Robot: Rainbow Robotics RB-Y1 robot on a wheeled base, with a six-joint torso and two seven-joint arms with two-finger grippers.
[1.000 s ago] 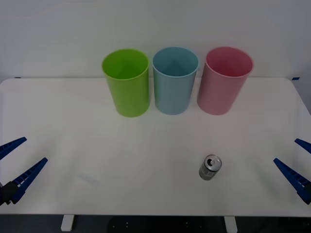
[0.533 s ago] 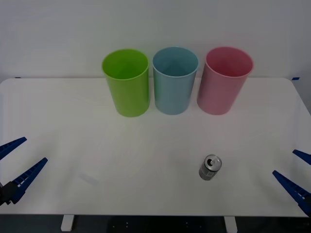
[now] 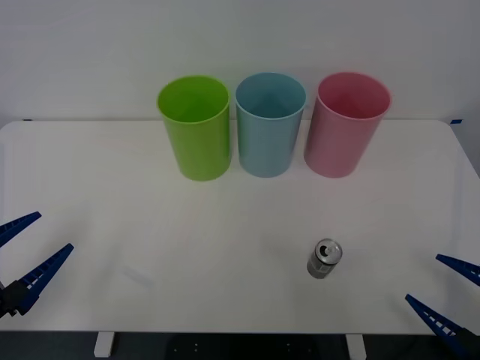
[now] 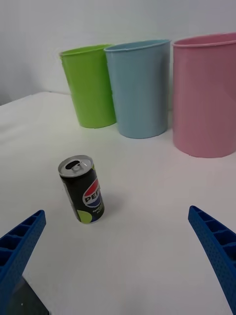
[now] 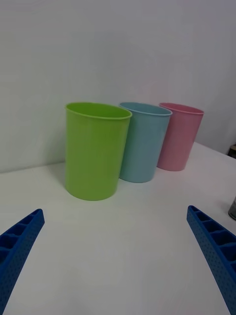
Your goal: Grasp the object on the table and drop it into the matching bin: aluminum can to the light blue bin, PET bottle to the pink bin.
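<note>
Aluminum can point(image 3: 324, 259) stands upright lower right on the surface point(image 3: 225, 225); right pincer point(image 3: 446, 296) gapes nearby, left pincer point(image 3: 22, 251) open lower left

The aluminum can point(image 4: 82, 189) has a shiny metal top and glossy dark label; the counter point(image 3: 112, 187) looks smooth, matt white.

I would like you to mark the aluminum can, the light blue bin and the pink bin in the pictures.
aluminum can point(image 4: 83, 197): right wrist view, on its dark printed label.
light blue bin point(image 3: 268, 135): front view, on its outer wall.
pink bin point(image 3: 341, 139): front view, on its outer wall.
</note>
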